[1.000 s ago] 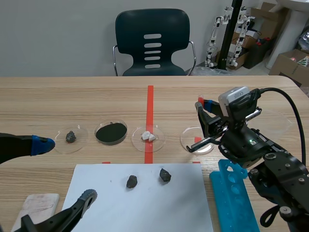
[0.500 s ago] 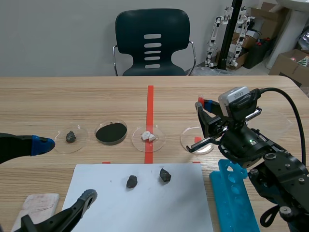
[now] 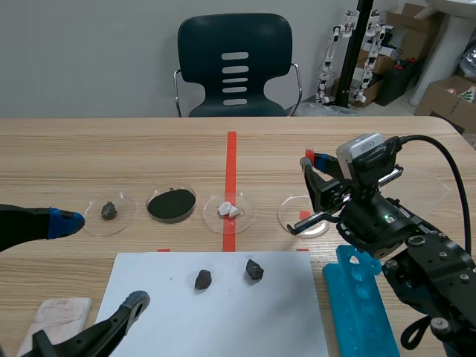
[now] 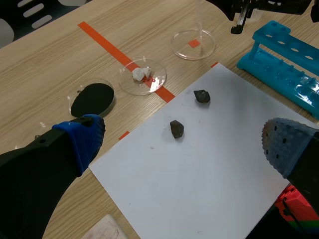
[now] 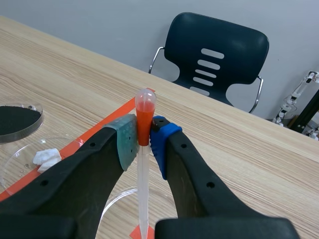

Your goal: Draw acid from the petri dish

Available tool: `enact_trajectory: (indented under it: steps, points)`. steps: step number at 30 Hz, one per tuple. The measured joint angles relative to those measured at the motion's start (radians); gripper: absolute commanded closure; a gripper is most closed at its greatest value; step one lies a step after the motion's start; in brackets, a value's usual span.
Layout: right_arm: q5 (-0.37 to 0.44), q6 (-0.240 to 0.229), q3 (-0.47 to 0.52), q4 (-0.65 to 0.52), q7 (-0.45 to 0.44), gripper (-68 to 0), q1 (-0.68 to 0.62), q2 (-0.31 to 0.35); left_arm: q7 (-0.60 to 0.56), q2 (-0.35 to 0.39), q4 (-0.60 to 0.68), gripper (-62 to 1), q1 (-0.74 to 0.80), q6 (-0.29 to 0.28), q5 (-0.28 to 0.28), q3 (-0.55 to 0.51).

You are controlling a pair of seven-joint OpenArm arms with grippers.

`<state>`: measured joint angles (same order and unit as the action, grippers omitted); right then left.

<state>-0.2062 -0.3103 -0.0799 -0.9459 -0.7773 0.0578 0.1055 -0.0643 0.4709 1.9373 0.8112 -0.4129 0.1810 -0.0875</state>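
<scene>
A clear petri dish [image 3: 291,215] sits just right of the red tape line; its rim [image 5: 115,200] shows below my right fingers, and it lies far to the right of the left gripper [image 4: 193,44]. My right gripper [image 3: 317,181] is shut on a pipette [image 5: 143,169] at its orange-red bulb [image 5: 145,110]. The pipette hangs upright with its tip down in the dish. My left gripper [image 3: 100,262] is open well above the table at the near left, over the white paper's corner, holding nothing [image 4: 184,144].
Left of the clear dish stand dishes with white chunks [image 3: 229,210], black powder [image 3: 172,204] and a dark rock [image 3: 109,211]. White paper [image 3: 216,312] carries two dark rocks [image 3: 202,280] [image 3: 254,269]. A blue tube rack [image 3: 364,309] lies under the right arm.
</scene>
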Motion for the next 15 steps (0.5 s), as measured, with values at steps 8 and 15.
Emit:
enact_trajectory:
  steps: [8, 15]
  points:
    - [0.000, 0.000, 0.000, 0.000, 0.000, -8.2, 0.000, 0.000, 0.000, 0.000, 0.000, -62.3, 0.000, 0.000, 0.000, 0.000]
    - [0.000, 0.000, 0.000, 0.000, 0.000, -8.6, 0.000, 0.000, 0.000, 0.000, 0.000, -62.3, 0.000, 0.000, 0.000, 0.000]
